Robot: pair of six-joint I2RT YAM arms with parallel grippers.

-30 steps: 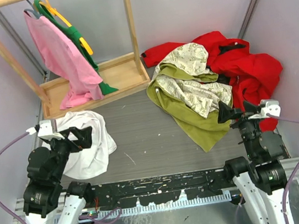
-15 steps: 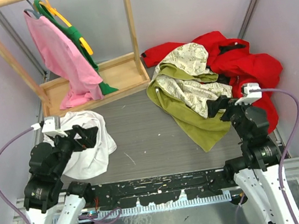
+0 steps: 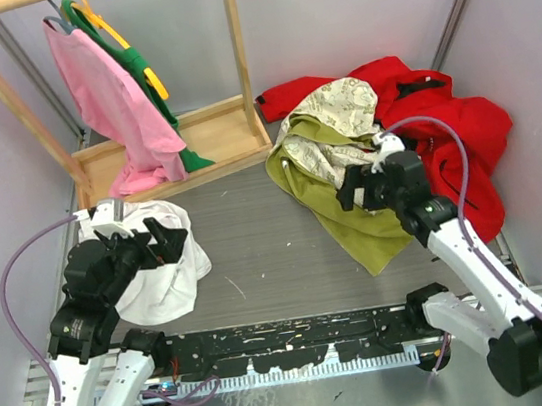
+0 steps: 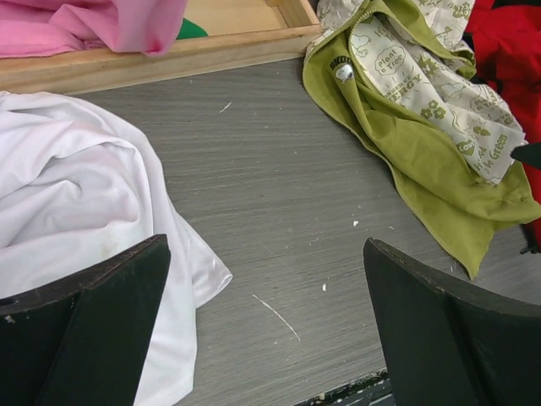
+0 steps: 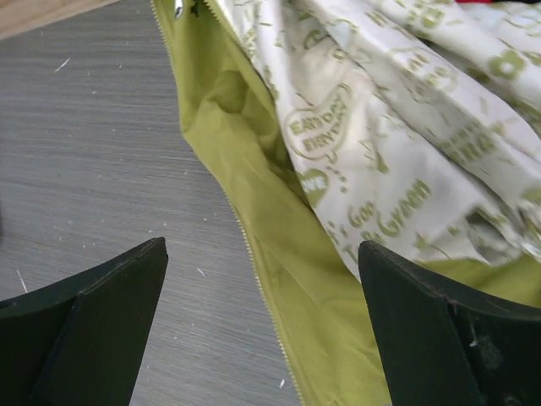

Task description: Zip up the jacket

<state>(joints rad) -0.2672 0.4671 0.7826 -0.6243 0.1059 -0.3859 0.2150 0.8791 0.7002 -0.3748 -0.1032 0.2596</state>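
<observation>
The olive-green and cream printed hooded jacket (image 3: pixel 342 168) lies crumpled and open on the far right of the grey table (image 3: pixel 255 235), touching a bright red jacket (image 3: pixel 447 123) behind it. The right arm's fingers (image 3: pixel 350 192) hover just over it, spread wide and holding nothing. The left arm's fingers (image 3: pixel 160 241) are equally wide and empty, above a plain white garment (image 3: pixel 150 275) on the left, well apart from the jacket across bare table. So the right arm is clearly the nearer one.

What matters is the olive front edge with its line of zipper teeth (image 5: pixel 245 228). In the right wrist view it runs from the upper left down toward the bottom centre, passing between the two fingers, with olive cloth and cream patterned lining to its right and bare table to its left. From above, that edge stretches from the jacket's far left corner toward the near right. Only this one toothed edge is plain to see; where the mating edge and the slider lie I cannot tell, so the fronts probably need spreading first
</observation>
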